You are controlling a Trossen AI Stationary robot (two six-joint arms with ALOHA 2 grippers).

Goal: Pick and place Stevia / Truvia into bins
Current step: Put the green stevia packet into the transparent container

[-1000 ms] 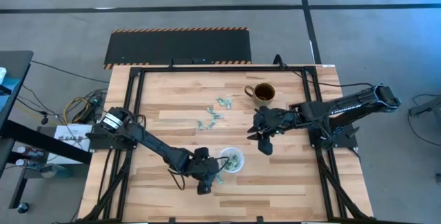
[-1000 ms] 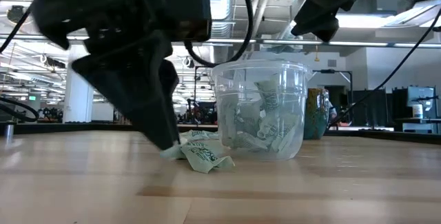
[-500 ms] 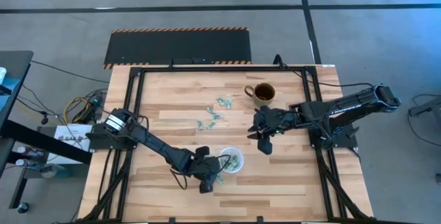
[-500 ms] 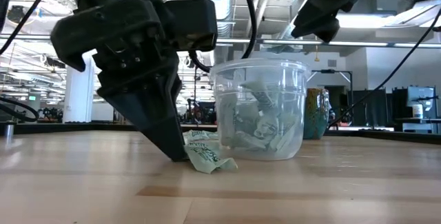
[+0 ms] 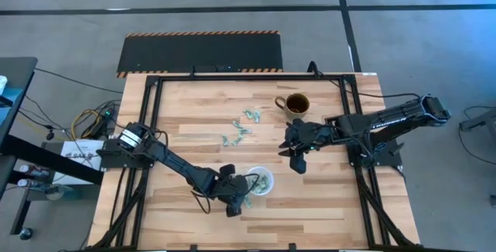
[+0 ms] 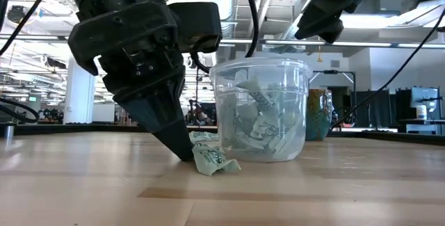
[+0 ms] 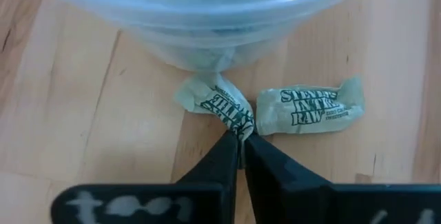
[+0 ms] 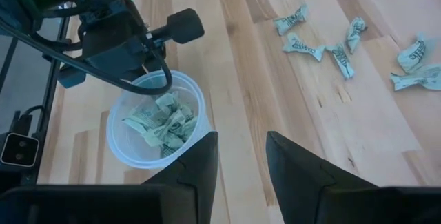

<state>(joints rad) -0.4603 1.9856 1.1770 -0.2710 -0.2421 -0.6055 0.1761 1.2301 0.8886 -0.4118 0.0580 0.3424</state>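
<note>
A clear plastic cup [image 5: 262, 181] holding several pale green Stevia sachets stands near the table's front middle. Two crumpled sachets lie on the wood at its base, one [image 7: 215, 101] with an end between my left gripper's fingers, the other [image 7: 311, 108] beside it. My left gripper [image 7: 241, 140] is shut, its tips down on the table just in front of the cup [image 6: 261, 108]. Several more sachets [image 5: 240, 128] lie loose at the table's middle. My right gripper [image 5: 297, 163] hangs open above the table, right of the cup, holding nothing. My left gripper pinches the near end [image 7: 239, 124] of the crumpled sachet between its two fingertips. The fingers [image 6: 174, 139] come from above, slanting down toward the cup's base. The sachet [image 6: 212, 160] lies on the table against the cup's foot.
A brown mug [image 5: 297, 105] with dark contents stands at the far right of the middle. The loose sachets [image 8: 344, 45] lie left of the mug and behind the cup. Dark frame rails [image 5: 155, 128] run along the table's sides.
My left gripper has shut its fingers on the end of the sachet beside the cup, its tips edging a little closer to the cup's base. The sachet stays on the table.
</note>
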